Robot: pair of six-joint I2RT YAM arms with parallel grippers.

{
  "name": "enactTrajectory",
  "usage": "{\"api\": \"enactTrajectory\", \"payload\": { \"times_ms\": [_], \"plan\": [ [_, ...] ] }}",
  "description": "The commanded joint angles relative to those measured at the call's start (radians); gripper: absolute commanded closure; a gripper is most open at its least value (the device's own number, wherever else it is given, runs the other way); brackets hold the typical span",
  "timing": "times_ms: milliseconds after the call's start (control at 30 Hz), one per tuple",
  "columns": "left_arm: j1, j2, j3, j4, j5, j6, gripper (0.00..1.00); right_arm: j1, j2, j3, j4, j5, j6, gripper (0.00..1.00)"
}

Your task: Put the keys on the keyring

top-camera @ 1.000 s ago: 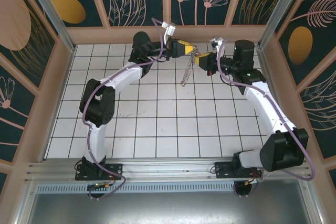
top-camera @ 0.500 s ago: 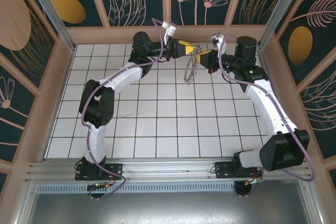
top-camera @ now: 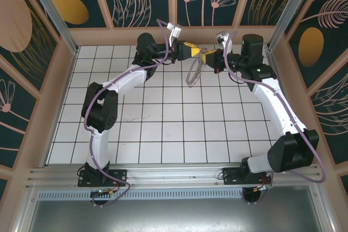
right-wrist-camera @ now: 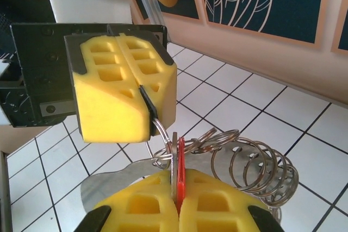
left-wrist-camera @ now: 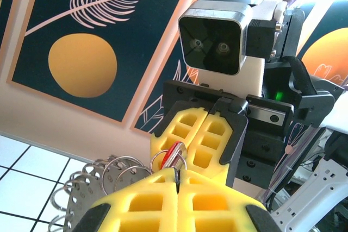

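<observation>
Steel against steel, mid-threading: clamps the red-headed key point(right-wrist-camera: 180, 158) in the right gripper point(right-wrist-camera: 176, 184), pinches one wire loop point(right-wrist-camera: 159, 134) of the keyring point(top-camera: 191, 77) in the left gripper point(right-wrist-camera: 145, 97), hoop dangling above the far tabletop point(top-camera: 163, 123). Calls next, probably, for sliding the key's head along that loop with a slight twist. Leaves free air below and nearward, little toward the back wall point(top-camera: 174, 35).
</observation>
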Motion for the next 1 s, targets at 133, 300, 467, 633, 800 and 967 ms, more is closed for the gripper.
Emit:
{"api": "enactTrajectory", "payload": {
  "times_ms": [133, 300, 467, 633, 800, 967],
  "plan": [
    [-0.002, -0.038, -0.005, 0.023, -0.003, 0.021, 1.0, 0.007, 0.027, 0.144, -0.126, 0.123, -0.1, 1.0],
    [-0.002, -0.04, -0.007, 0.023, -0.007, 0.021, 1.0, 0.005, 0.043, 0.216, -0.172, 0.146, -0.123, 1.0],
    [-0.002, -0.043, -0.008, 0.021, -0.009, 0.022, 1.0, 0.018, 0.056, 0.262, -0.22, 0.184, -0.15, 1.0],
    [-0.002, -0.042, -0.002, 0.003, -0.022, 0.028, 1.0, 0.063, 0.08, 0.314, -0.294, 0.348, -0.187, 1.0],
    [-0.002, -0.036, 0.002, -0.051, -0.078, 0.052, 0.88, 0.099, 0.115, 0.347, -0.338, 0.498, -0.205, 1.0],
    [0.006, -0.054, -0.028, -0.057, -0.143, 0.065, 0.66, 0.108, 0.142, 0.367, -0.366, 0.54, -0.216, 1.0]
  ]
}}
